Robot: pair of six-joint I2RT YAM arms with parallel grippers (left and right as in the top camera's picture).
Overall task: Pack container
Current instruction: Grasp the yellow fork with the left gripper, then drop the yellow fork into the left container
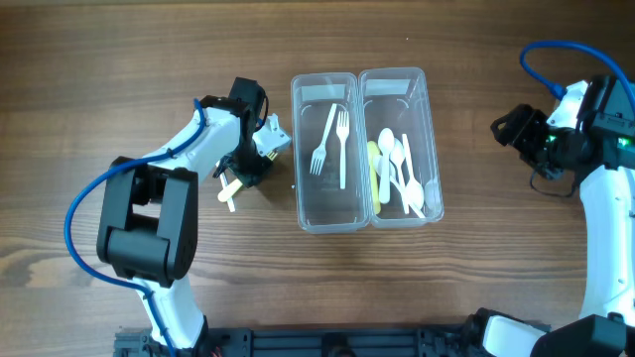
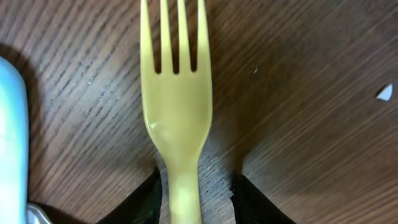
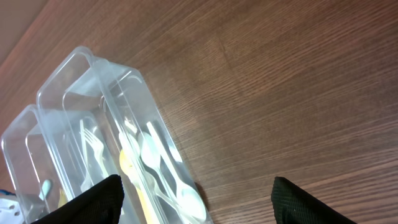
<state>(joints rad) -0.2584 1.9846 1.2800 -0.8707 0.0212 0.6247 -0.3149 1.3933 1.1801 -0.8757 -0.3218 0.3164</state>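
A yellow plastic fork (image 2: 177, 106) lies flat on the wooden table, left of the containers (image 1: 229, 190). My left gripper (image 2: 196, 199) is low over it (image 1: 246, 167), open, one finger on each side of the handle, with a gap on the right side. Two clear containers stand side by side. The left one (image 1: 298, 149) holds two white forks (image 1: 342, 149). The right one (image 1: 433, 149) holds white and yellow spoons (image 1: 397, 164), which also show in the right wrist view (image 3: 152, 155). My right gripper (image 1: 516, 127) is open and empty, right of the containers (image 3: 196, 202).
A pale white object (image 2: 12, 137) sits at the left edge of the left wrist view, beside the fork. A small white chip (image 2: 384, 92) lies on the wood to the right. Bare wood (image 3: 280, 93) lies between my right gripper and the containers.
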